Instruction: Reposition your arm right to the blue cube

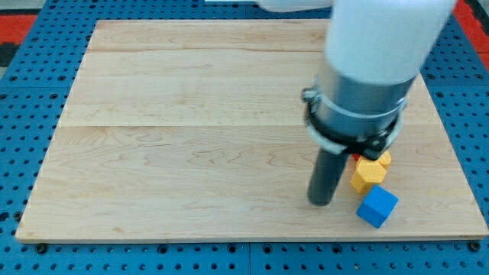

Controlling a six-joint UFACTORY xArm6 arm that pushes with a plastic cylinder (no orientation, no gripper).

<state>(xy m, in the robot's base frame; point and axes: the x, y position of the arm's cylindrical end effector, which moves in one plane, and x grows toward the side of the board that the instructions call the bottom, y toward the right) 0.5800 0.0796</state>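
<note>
The blue cube (377, 206) lies on the wooden board (191, 137) near the view's bottom right corner. My tip (321, 202) rests on the board just to the view's left of the blue cube, with a small gap between them. A yellow block (368, 175) sits right above the blue cube. A second yellow or orange block (383, 160) lies behind it, partly hidden by the arm. A sliver of red (354, 158) shows beside the rod; its shape is hidden.
The arm's large white and grey body (367, 76) covers the upper right of the board. The board lies on a blue perforated table (23, 92), with a red area (19, 19) at the view's top left.
</note>
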